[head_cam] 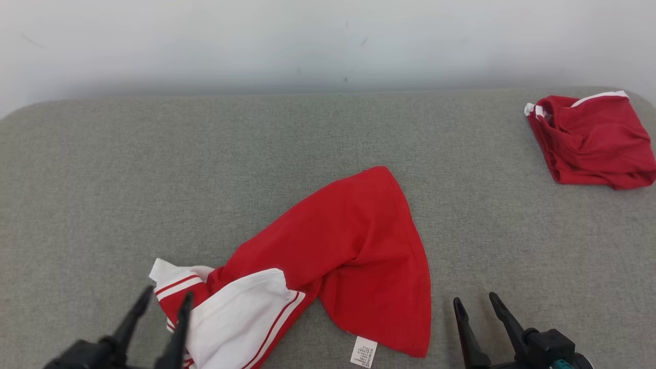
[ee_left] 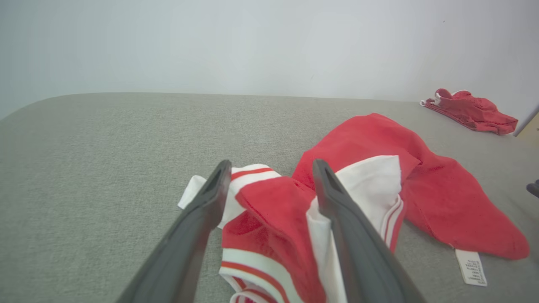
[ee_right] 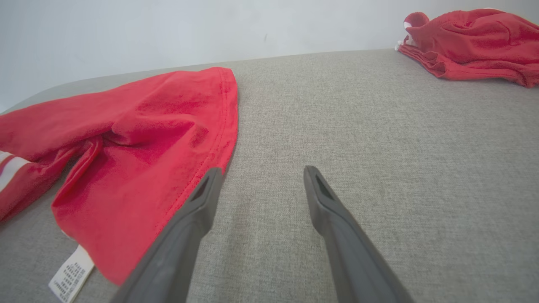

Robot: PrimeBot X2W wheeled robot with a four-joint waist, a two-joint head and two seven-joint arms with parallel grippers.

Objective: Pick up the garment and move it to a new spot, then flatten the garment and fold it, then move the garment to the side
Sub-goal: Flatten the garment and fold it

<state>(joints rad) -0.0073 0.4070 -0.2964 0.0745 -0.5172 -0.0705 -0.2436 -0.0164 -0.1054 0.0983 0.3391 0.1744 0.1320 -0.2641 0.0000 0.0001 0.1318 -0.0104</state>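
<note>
We find the crumpled red-and-white garment [head_cam: 353, 246] lying front-centre on the grey padded surface [head_cam: 102, 179]. The left gripper [head_cam: 169, 293] stands spread wide above its white striped end, clamping nothing. The right gripper [head_cam: 474, 298], equally wide and empty, sits over bare surface just right of that garment. A second red garment [head_cam: 594, 141] lies far right.

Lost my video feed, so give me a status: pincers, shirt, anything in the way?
Left pincer open above shirt, striped end. Right pincer open beside its hem, holding nothing. Shirt crumpled, unfolded. Other red garment far right, not in the way.
</note>
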